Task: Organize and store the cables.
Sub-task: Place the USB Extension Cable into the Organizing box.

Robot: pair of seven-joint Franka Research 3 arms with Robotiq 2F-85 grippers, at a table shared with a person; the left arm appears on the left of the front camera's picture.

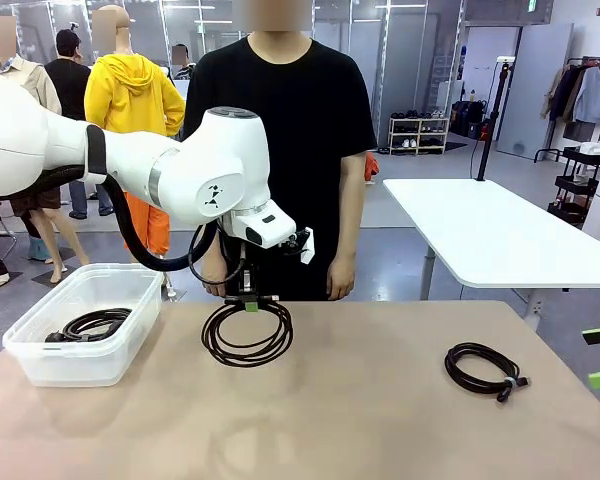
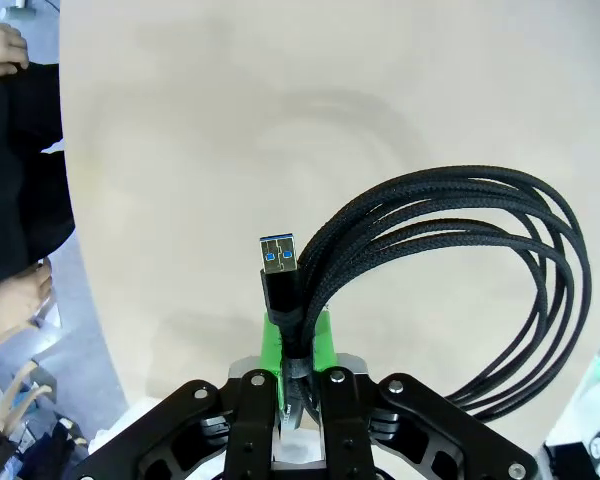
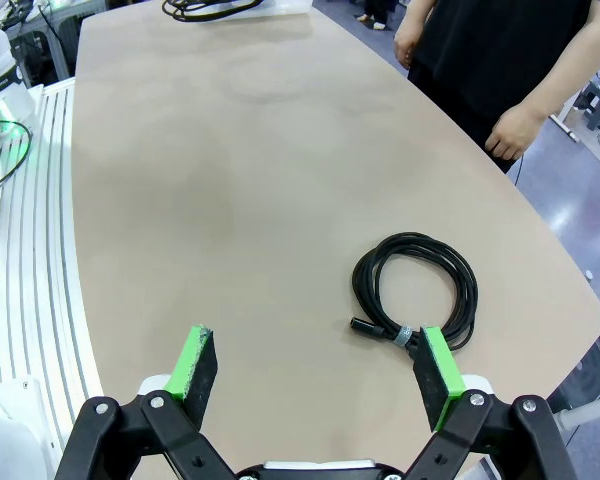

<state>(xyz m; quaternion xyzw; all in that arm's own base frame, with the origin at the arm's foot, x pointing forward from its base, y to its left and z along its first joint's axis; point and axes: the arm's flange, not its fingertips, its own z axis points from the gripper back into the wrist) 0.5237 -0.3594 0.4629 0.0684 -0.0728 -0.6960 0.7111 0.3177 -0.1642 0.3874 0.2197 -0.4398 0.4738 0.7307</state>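
Left gripper [image 1: 248, 300] pinched cable coil [image 2: 450, 205] by plug end [image 2: 280, 265].
Needed clean lift, then swing over bin [image 1: 40, 352]; right gripper [image 3: 315, 345] sat spread.

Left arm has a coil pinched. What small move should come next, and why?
Probably lift the coil and swing it left toward the bin: the left gripper is shut on it, and another coil already lies in that bin.

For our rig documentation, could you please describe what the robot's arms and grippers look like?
The left arm is white with rounded joints and a thick black hose alongside. The left gripper and right gripper are black with green pads.
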